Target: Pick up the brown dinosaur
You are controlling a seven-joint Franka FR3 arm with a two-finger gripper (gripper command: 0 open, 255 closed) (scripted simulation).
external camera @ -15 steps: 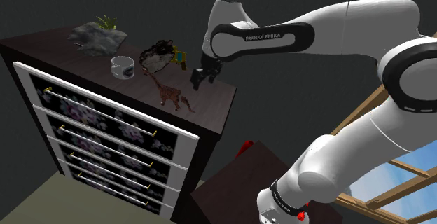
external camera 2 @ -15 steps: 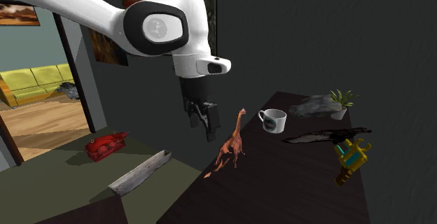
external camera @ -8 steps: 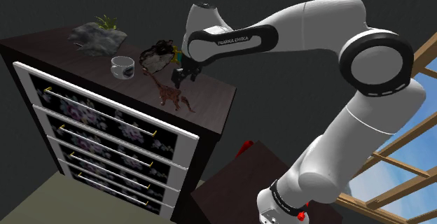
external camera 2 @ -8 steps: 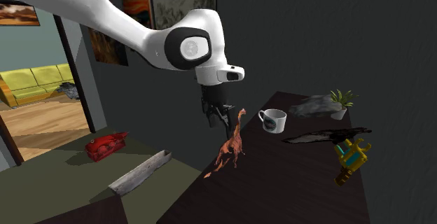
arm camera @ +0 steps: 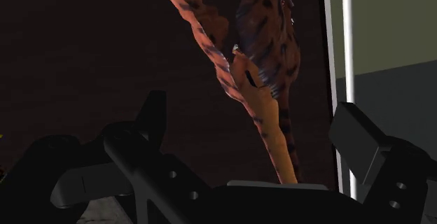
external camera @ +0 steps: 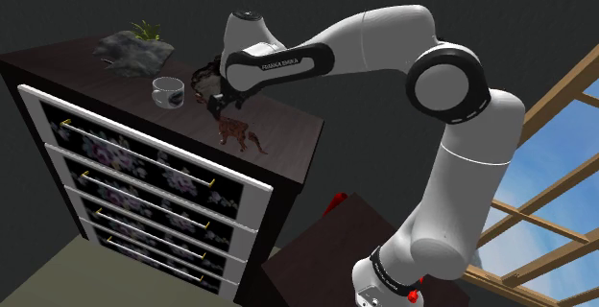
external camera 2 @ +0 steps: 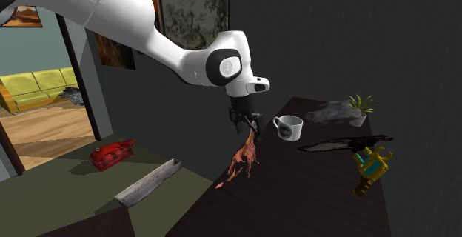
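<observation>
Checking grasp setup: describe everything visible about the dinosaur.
The dinosaur is brown-orange with dark stripes, long-necked, with a thin tail. It stands upright on its legs on the dark dresser top, near the front edge, with a white mug nearby. Its neck rises between the open fingers of the gripper; neither appears to touch it.

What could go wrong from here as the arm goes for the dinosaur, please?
1. The open tool straddles the brown dinosaur at its thin neck; closing there might slip or tip it.
2. It stands near the dresser front edge, so a nudge could send it off.
3. The mug sits close by; a sweep might hit it.
</observation>
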